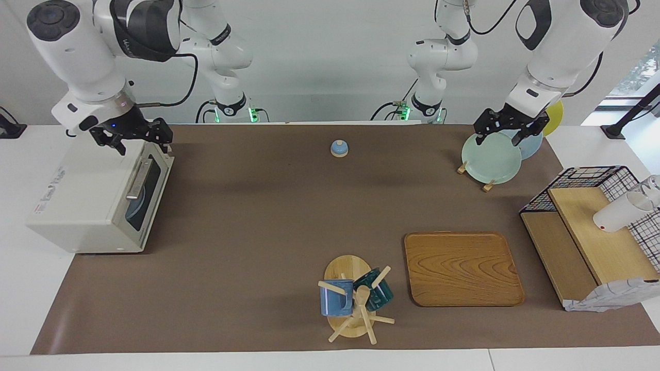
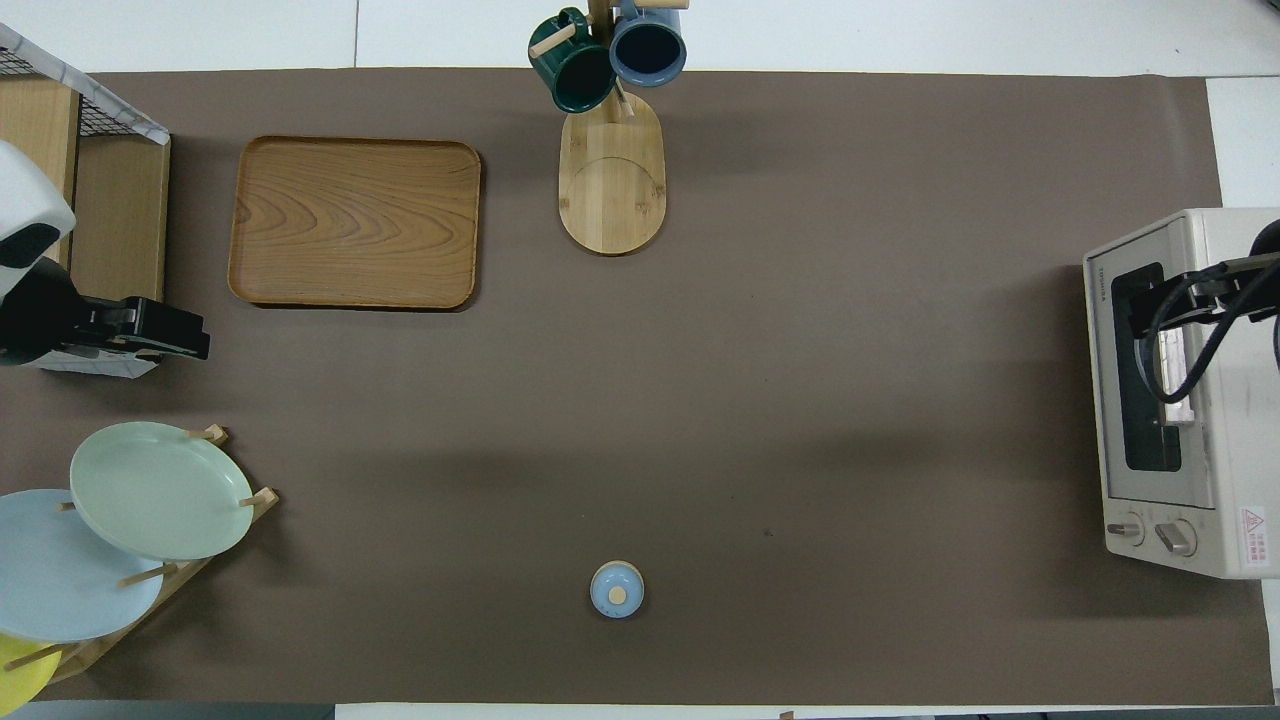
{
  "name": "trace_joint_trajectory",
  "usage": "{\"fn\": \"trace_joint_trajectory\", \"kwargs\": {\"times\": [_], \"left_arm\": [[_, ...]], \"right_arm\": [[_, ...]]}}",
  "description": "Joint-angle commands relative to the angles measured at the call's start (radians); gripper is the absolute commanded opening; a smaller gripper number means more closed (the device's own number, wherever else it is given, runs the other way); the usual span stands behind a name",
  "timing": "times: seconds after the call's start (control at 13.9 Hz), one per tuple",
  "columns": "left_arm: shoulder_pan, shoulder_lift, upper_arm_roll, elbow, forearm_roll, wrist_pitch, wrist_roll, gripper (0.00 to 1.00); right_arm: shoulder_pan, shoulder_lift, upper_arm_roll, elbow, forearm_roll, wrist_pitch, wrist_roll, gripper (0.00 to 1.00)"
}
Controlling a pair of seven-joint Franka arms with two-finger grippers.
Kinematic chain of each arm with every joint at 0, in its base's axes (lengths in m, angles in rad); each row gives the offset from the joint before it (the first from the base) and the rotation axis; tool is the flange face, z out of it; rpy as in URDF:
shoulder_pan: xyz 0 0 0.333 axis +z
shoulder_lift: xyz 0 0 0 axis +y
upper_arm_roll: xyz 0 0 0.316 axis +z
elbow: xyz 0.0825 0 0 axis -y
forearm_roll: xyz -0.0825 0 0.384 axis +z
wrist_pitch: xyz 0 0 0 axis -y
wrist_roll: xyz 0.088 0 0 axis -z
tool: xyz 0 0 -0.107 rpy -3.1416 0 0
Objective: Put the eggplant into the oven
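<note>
The cream-white oven stands at the right arm's end of the table with its dark glass door shut; it also shows in the overhead view. The eggplant is not in view. My right gripper hangs open and empty just above the top front edge of the oven, over the door's silver handle; it also shows in the overhead view. My left gripper is open and empty over the plate rack at the left arm's end, and shows in the overhead view too.
A plate rack with a pale green plate stands near the left arm. A small blue lid lies mid-table near the robots. A wooden tray, a mug tree and a wire shelf are farther out.
</note>
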Motion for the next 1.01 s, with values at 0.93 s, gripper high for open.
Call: {"fn": "trace_joint_trajectory", "kwargs": {"times": [0.93], "left_arm": [[0.003,-0.015,-0.001,-0.010,0.014,0.010,0.010,1.00]], "right_arm": [[0.024,-0.039,-0.004,0.021,0.074,0.008,0.095,1.00]]}}
